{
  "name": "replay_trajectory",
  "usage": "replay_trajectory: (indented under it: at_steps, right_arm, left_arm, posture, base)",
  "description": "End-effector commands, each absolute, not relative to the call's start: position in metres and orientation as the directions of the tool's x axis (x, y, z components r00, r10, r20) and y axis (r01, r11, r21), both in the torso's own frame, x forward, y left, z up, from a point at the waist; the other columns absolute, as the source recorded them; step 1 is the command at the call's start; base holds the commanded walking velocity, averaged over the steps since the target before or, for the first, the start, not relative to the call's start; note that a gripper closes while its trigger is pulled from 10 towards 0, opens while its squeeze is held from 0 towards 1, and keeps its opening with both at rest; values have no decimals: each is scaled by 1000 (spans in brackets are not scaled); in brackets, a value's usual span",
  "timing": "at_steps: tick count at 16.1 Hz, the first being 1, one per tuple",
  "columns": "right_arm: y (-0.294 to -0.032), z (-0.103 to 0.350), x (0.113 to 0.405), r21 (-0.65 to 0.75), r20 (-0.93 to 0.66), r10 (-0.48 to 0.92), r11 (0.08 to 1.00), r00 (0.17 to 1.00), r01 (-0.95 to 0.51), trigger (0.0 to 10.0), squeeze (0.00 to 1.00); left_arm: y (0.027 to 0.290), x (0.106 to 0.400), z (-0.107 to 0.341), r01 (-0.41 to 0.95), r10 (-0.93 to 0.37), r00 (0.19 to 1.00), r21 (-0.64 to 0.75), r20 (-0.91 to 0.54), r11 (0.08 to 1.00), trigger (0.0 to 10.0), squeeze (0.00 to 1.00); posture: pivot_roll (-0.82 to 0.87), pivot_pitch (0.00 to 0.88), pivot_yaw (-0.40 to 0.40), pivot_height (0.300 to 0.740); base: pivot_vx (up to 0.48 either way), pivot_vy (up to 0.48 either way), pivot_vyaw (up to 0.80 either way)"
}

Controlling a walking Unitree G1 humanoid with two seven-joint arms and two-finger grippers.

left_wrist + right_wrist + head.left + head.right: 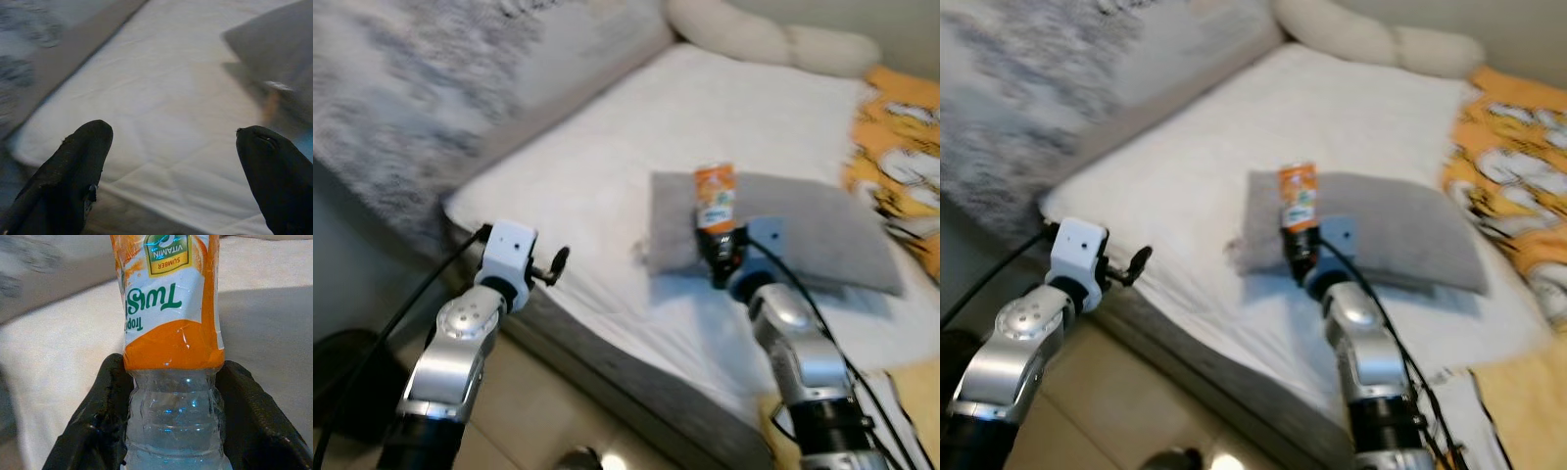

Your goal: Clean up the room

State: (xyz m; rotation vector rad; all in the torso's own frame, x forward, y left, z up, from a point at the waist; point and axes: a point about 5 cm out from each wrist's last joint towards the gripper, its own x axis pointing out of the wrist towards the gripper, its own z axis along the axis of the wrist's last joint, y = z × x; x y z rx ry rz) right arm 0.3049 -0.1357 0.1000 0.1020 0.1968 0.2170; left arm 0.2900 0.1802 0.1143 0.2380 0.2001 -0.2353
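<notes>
At the bed's near edge, the left gripper (171, 161) hovers with fingers spread wide, touching nothing, over the white mattress (607, 166). Rightward, the right gripper (171, 396) pinches one clear bottle (715, 201) with an orange label, held above one grey pillow (813, 230). The right wrist view shows the label print; the head views show an orange patterned blanket (896, 137).

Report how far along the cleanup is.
Done: nothing visibly put away. In hand: the right gripper is shut on the bottle, held above the bed. Left: the bottle needs somewhere to go, and the grey pillow lies askew. The left gripper is open.
</notes>
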Motion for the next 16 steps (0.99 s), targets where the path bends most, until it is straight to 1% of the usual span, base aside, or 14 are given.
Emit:
replay_trajectory:
  at_steps: [1,3,4,6,7,8,9,11,13,16]
  right_arm:
    - [-137,102,303,131,-186,230,969,955,-208,10000,0]
    - [-136,100,302,141,-195,234,968,953,-208,10000,0]
    - [-137,98,301,146,-203,229,969,952,-201,10000,0]
    - [-137,98,301,149,-207,231,968,951,-203,10000,0]
    - [-142,100,302,143,-200,193,976,961,-166,10000,0]
    - [-144,100,303,162,-198,183,975,963,-152,10000,0]
    - [-144,101,303,169,-194,188,973,963,-156,10000,0]
    - [-142,100,302,184,-205,203,969,958,-166,10000,0]
    - [-140,93,299,204,-240,228,962,944,-180,10000,0]
    - [-140,88,295,216,-262,239,959,935,-184,10000,0]
  left_arm:
    - [179,291,117,246,-201,955,211,-217,946,10000,0]
    - [178,290,116,252,-205,952,204,-227,946,10000,0]
    - [179,289,115,247,-203,948,165,-246,955,10000,0]
    - [179,288,114,241,-198,946,149,-257,959,10000,0]
    - [178,288,114,236,-195,948,144,-252,961,10000,0]
    - [178,288,115,236,-197,949,138,-247,962,10000,0]
    - [178,288,116,235,-197,950,138,-243,962,10000,0]
    - [177,290,124,236,-209,964,166,-165,958,10000,0]
    - [176,290,123,242,-209,962,190,-177,951,10000,0]
    - [173,287,123,269,-243,955,154,-170,951,10000,0]
  posture:
    - [6,0,21,740]
    - [6,0,18,740]
    - [3,0,21,740]
    - [3,0,22,740]
    - [6,0,22,740]
    - [10,0,20,740]
    - [11,0,20,740]
    - [13,0,19,740]
    - [16,0,17,740]
    - [16,0,17,740]
  base:
    - [0,0,800]
    - [0,0,800]
    - [0,0,800]
    - [0,0,800]
    - [0,0,800]
    - [0,0,800]
    - [0,0,800]
    - [0,0,800]
    - [0,0,800]
    - [0,0,800]
